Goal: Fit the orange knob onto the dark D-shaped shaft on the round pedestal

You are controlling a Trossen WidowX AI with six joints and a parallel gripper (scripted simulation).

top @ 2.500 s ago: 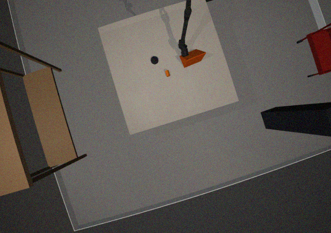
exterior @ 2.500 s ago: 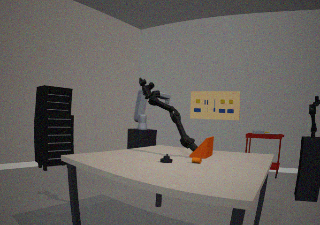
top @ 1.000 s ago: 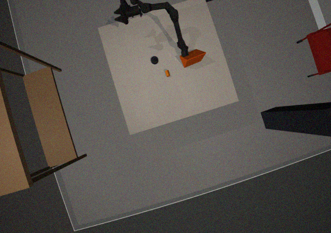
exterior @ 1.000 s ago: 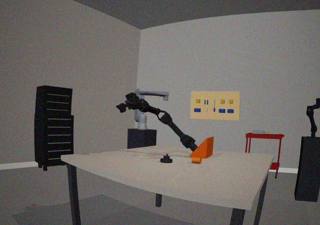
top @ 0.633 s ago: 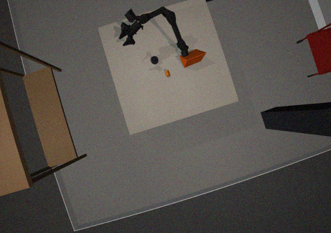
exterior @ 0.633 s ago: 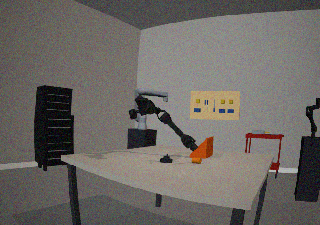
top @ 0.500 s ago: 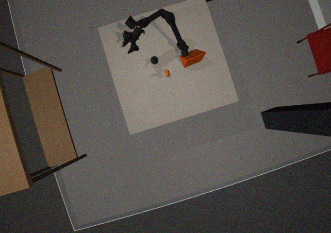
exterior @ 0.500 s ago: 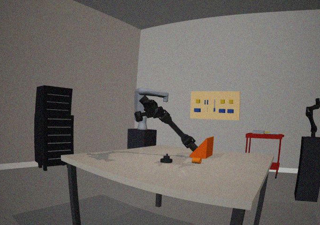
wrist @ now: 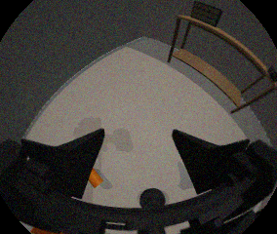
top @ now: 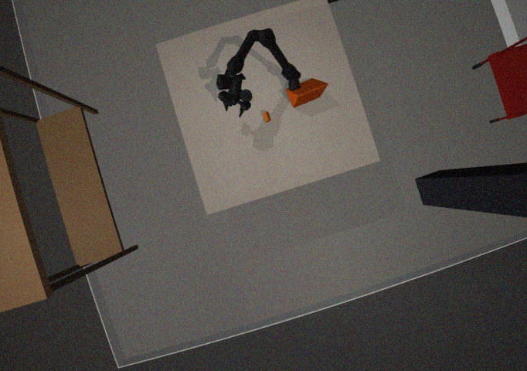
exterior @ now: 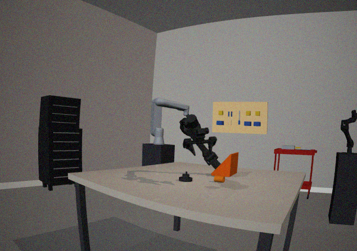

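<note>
Gray walls are standing around the desk (exterior: 244, 207), where the orange knob (exterior: 219, 178) is lying untouched near the middle, the shaft (exterior: 186, 173) on its pedestal (exterior: 185, 178) is waiting bare, and the gripper (exterior: 200, 145) is hanging above, wide apart and empty, so every step is waiting.

Beige table (exterior: 244, 204) bearing orange knob (exterior: 219, 178), round pedestal (exterior: 185, 178), orange wedge base (exterior: 226, 166).

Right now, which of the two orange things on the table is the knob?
The small orange cylinder lying free on the table. The bigger orange wedge carries the arm's base.
</note>
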